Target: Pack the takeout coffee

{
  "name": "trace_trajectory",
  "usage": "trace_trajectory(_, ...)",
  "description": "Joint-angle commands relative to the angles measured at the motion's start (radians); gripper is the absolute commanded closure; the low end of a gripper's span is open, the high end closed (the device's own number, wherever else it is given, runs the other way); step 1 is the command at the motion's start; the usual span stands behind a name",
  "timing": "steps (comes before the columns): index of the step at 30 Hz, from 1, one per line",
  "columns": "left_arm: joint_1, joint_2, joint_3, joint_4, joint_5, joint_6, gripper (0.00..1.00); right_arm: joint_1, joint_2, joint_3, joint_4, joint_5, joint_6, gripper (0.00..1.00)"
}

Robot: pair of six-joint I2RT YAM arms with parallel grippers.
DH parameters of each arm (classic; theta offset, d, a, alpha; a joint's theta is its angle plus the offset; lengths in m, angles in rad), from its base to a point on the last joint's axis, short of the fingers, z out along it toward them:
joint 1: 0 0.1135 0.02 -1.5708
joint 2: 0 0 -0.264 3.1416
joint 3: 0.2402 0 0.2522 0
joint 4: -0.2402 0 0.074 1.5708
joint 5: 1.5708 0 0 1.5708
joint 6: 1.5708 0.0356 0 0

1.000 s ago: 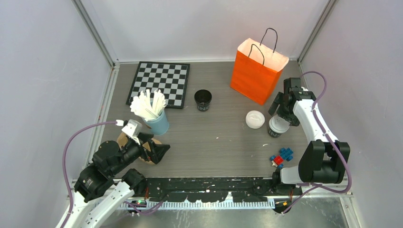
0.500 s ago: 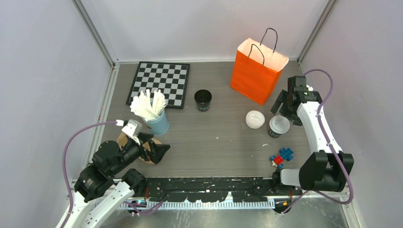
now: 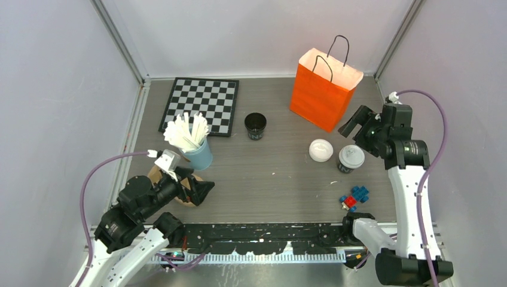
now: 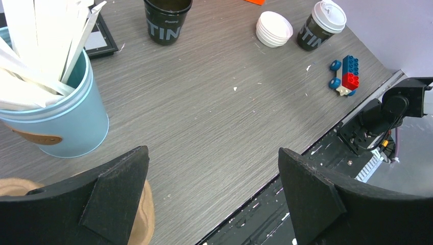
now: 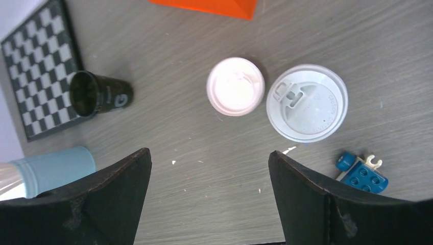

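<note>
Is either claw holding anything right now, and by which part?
Nothing is held. The left gripper and the right gripper both stand open and empty.

orange bag (image 3: 320,98), black-and-white checkered board (image 3: 200,104), black cup (image 3: 255,125), white lid (image 3: 321,150)

Top: table (image 3: 281,179) viewed from above the near edge | left wrist: aimed low, rightward | right wrist: aimed downward | shared: lidded cup (image 3: 350,158).

Looking at a grey wood-grain table (image 3: 275,185): checkerboard (image 3: 200,105) far left, open black cup (image 3: 255,125) just off its corner, orange paper bag (image 3: 323,95) standing far right. Closer in, light-blue cup of white sticks (image 3: 197,154) on the left, stack of white lids (image 3: 321,150) just beside a lidded black cup (image 3: 350,158) on the right, blue-and-red toy blocks (image 3: 354,198) near the front edge.
</note>
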Motion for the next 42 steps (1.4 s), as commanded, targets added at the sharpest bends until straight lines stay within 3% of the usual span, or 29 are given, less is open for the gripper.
trace_trajectory(1, -0.004, 0.021, 0.001, 0.007, -0.017, 0.011, 0.0, -0.004, -0.063, 0.072, 0.037, -0.02, 0.03, 0.1)
trace_trajectory(5, -0.004, 0.029, 0.003, 0.002, -0.034, 0.007, 0.0, -0.004, -0.085, 0.054, 0.096, -0.012, 0.096, 0.03)
trace_trajectory(15, -0.004, -0.024, -0.003, 0.0, -0.064, 0.014, 0.0, -0.004, -0.068, 0.037, 0.349, 0.067, 0.176, 0.03)
trace_trajectory(19, -0.005, -0.042, 0.014, -0.02, -0.064, 0.006, 0.0, -0.004, 0.018, 0.094, 0.4, 0.154, 0.166, 0.04)
trace_trajectory(26, -0.005, -0.096, 0.11, -0.054, -0.179, -0.284, 0.02, -0.004, 0.226, 0.228, 0.397, 0.18, 0.171, 0.06)
trace_trajectory(34, -0.004, 0.145, 0.335, -0.288, -0.12, -0.523, 0.03, -0.008, 0.415, 0.407, 0.254, 0.237, 0.151, 0.09)
trace_trajectory(37, -0.004, 0.242, 0.43, -0.355, -0.08, -0.5, 0.03, -0.028, 0.475, 0.478, 0.233, 0.159, 0.146, 0.09)
trace_trajectory(42, -0.004, 0.337, 0.456, -0.388, -0.078, -0.427, 0.03, -0.043, 0.544, 0.551, 0.186, 0.226, 0.176, 0.11)
